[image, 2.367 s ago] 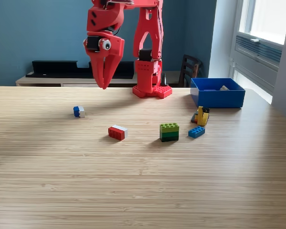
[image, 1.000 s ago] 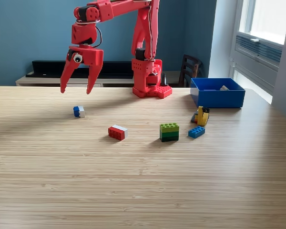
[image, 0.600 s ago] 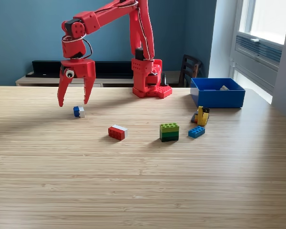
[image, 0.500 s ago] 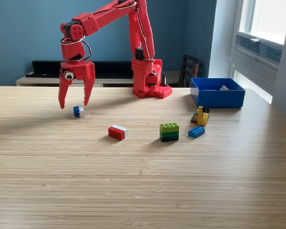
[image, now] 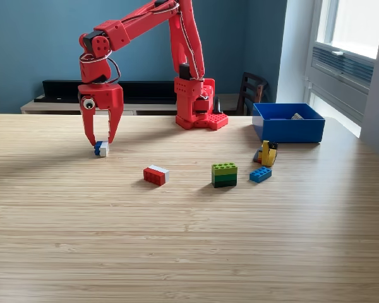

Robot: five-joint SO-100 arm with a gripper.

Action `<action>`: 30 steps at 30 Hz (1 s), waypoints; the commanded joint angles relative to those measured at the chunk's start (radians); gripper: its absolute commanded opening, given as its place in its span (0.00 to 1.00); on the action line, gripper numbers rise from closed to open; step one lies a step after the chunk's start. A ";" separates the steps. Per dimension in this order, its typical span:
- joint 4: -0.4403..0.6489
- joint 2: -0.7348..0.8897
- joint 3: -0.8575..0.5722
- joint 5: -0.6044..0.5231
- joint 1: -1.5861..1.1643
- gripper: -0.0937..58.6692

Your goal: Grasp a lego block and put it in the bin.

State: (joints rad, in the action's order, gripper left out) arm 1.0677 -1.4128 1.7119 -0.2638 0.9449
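Wooden desk [image: 189, 240], blue wall behind. We see the end effector [image: 100, 142] pointing down with jaws closed, tips clamped on the small blue-and-white block [image: 101, 149] at the exterior view's left. Red-and-white block [image: 155, 175] and green stack [image: 224, 175] sit mid-desk. Bin [image: 288, 123] is at far right, well apart.

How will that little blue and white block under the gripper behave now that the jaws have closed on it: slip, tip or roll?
The blue and white block looks like hard plastic with flat faces, so it probably won't roll or deform. It is small against the gripper clamped on it, so an off-centre squeeze could twist it or pop it out. On the smooth wooden table it would likely slide easily.
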 commanded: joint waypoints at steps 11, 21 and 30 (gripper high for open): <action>-0.060 -0.018 0.035 0.015 -0.006 0.07; -0.023 -0.031 0.028 0.012 -0.044 0.06; -0.023 -0.031 -0.049 0.080 -0.126 0.06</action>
State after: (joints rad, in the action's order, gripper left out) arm 1.0462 -1.4082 1.7441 -0.1933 0.8360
